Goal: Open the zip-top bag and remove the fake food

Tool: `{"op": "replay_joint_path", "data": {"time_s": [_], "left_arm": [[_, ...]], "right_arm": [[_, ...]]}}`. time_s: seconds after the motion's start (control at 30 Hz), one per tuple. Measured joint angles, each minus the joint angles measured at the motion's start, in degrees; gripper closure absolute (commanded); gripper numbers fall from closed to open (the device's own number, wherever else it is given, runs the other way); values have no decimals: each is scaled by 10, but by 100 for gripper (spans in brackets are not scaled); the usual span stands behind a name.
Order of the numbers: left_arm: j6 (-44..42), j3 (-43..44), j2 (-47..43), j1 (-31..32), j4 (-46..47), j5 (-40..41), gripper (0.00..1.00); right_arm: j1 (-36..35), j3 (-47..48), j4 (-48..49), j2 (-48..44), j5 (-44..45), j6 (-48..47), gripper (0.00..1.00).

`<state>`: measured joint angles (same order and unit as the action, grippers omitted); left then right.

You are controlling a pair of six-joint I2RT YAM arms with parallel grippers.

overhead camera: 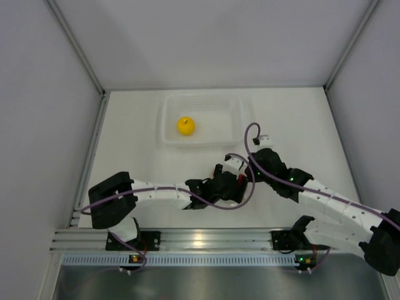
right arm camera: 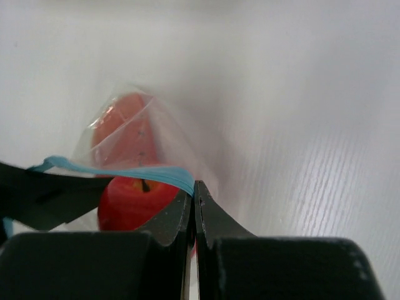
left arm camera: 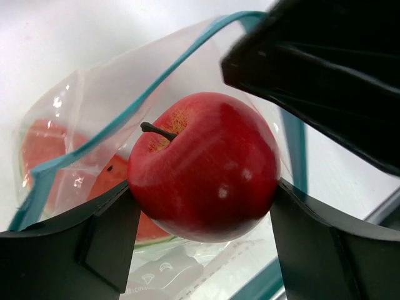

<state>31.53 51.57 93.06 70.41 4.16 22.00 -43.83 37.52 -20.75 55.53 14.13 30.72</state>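
Near edge: an aluminium rail [overhead camera: 200, 239] carries both arm bases, with a soft glare at its middle. Beyond it is the white counter [overhead camera: 131, 150], matte and faintly ribbed in the right wrist view.

The left arm [overhead camera: 156, 194] reaches rightward and the right arm [overhead camera: 325, 200] reaches leftward. The two hands meet near the counter's middle, on the near side of the tray.

Left hand [left arm camera: 203, 187]: the fingers press on both flanks of the red fruit [left arm camera: 206, 144] and grip it (apple shape, dark stem pointing up-left). The fruit sits at the mouth of the zip-top bag [left arm camera: 94, 94]. I cannot tell whether it is wholly clear of the film.

Right hand [right arm camera: 194, 185]: the fingers are closed flat together and pinch the bag at its teal zip strip [right arm camera: 125, 169]. The mouth stands open.

Deeper in the bag, behind the clear film, lies a flat red slice [left arm camera: 47, 147] with a pale green rim and a dark seed mark (it reads as melon).

Farther back, a clear rigid tray [overhead camera: 215, 109] rests on the counter. The yellow fruit [overhead camera: 185, 125] lies inside it, in its left half, well apart from the bag.

Room: plain pale grey wall panels [overhead camera: 44, 94] stand at the left, back and right. They meet at thin metal corner strips and close the counter in on three sides.
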Motion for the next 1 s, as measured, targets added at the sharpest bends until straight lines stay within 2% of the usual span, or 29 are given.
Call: {"op": "replay_joint_path", "data": {"time_s": [0.2,0.53,0.7,1.0], "left_arm": [[-2,-27,-41,22,35,-1,100],[10,-68,-68,26,64,37,100],[29,-100,-93,26,111,59,100],[55,-134,-123,27,204,45,100]], "right_arm": [[0,0,-2,36,17,-9,100],[0,-44,28,29,-23,0,100],[0,-72,61,15,-48,15,100],[0,-109,99,-7,-67,45,100]]}}
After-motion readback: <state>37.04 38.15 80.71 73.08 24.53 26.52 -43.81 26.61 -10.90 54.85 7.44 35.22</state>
